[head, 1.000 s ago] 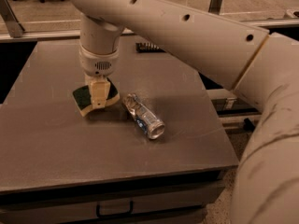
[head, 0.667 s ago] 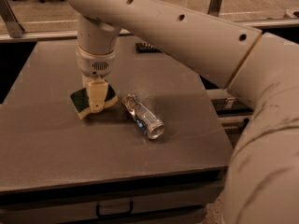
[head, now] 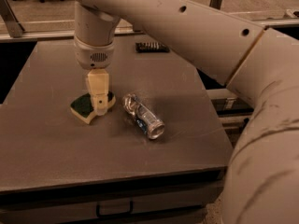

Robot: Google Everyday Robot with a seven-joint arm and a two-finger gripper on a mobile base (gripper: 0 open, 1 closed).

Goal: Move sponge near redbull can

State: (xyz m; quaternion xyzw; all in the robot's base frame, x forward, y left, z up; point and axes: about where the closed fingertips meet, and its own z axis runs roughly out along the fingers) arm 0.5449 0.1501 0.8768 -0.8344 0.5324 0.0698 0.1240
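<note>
The sponge (head: 84,106), dark green on top with a pale yellow base, lies on the grey table (head: 46,148) left of centre. My gripper (head: 100,107) comes straight down from above and is open at the sponge's right end, with one cream finger (head: 99,93) in front of it. The redbull can (head: 143,116), silver with blue marks and dented, lies on its side just right of the sponge, a short gap away, its open end toward the front right.
A small dark flat object (head: 152,46) lies near the table's back edge. My large arm (head: 196,36) spans the upper right of the view. The table's front edge (head: 112,178) has a drawer handle (head: 114,210) below it. A rail runs behind the table.
The gripper has come up slightly, and the sponge now rests flatter on the table. The can has not moved.
</note>
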